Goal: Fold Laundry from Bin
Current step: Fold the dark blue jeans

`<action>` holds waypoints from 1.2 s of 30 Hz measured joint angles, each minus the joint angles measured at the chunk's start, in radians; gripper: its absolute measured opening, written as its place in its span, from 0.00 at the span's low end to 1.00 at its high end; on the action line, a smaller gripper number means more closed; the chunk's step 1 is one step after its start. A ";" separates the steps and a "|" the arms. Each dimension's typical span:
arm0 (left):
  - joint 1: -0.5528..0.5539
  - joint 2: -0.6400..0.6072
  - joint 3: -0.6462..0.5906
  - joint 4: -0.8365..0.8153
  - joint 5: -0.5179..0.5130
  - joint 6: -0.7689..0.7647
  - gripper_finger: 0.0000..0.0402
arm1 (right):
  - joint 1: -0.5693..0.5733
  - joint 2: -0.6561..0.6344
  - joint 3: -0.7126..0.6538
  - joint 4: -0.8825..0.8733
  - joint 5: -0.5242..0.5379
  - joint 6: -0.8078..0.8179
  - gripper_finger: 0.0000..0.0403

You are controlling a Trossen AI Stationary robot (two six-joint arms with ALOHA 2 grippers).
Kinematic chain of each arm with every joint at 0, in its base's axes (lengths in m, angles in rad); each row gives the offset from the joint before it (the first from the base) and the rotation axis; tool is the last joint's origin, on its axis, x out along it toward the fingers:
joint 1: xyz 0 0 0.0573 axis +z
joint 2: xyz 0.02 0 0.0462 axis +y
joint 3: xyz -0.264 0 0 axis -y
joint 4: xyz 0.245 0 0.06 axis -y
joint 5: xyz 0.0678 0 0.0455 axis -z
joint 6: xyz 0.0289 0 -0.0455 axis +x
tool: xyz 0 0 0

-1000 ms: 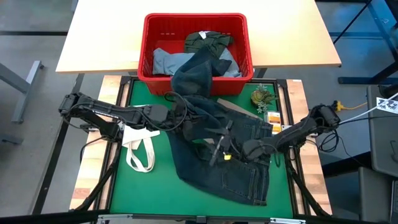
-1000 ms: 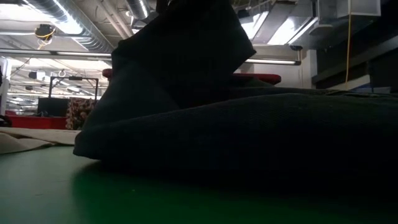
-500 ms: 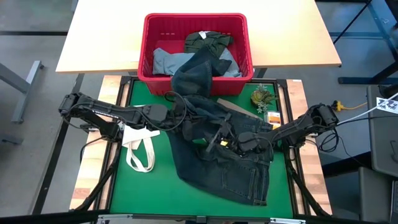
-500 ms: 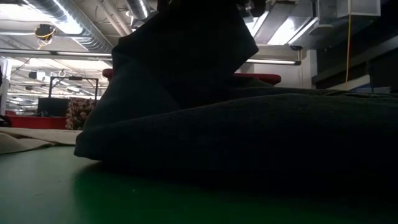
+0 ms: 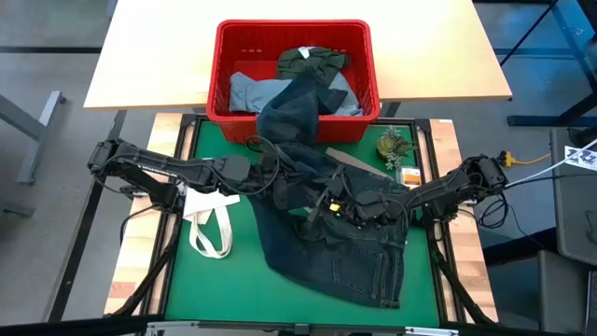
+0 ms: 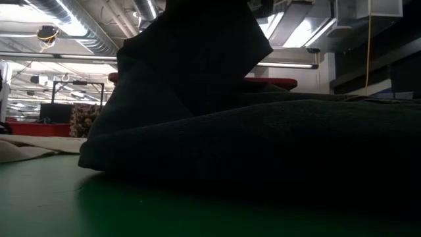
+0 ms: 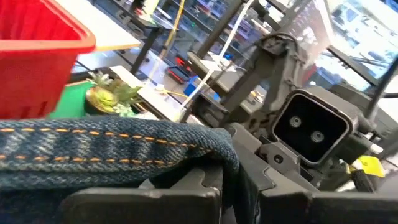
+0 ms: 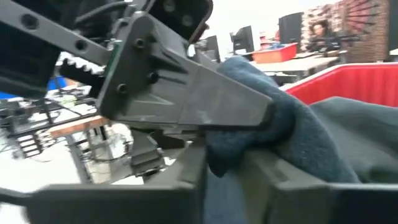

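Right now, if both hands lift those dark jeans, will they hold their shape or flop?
Probably flop: the dark jeans lie rumpled across the green mat, one leg draped over the red bin rim. That leg may drag. They look heavy for cloth. The left hand and right hand pinch bunched denim, so the rest should sag between them.

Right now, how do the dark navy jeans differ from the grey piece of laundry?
The dark navy jeans lie spread over the green table, one leg trailing into the red bin; the grey piece sits bunched wholly inside it. The left gripper and right gripper both pinch the jeans; neither touches the grey piece. Both are unfolded.
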 joint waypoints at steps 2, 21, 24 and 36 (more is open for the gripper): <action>0.000 -0.001 0.000 0.001 0.009 0.009 0.02 | 0.002 0.000 0.000 0.000 -0.005 -0.018 0.04; 0.003 0.003 0.000 0.006 0.141 0.504 0.35 | 0.122 -0.240 0.003 -0.598 -0.184 0.015 0.05; 0.003 0.003 0.000 0.007 0.158 0.562 0.42 | 0.119 -0.300 0.003 -0.716 -0.283 0.082 0.03; 0.004 0.001 0.000 -0.071 0.171 0.687 0.43 | 0.120 -0.464 0.003 -1.019 -0.478 0.237 0.04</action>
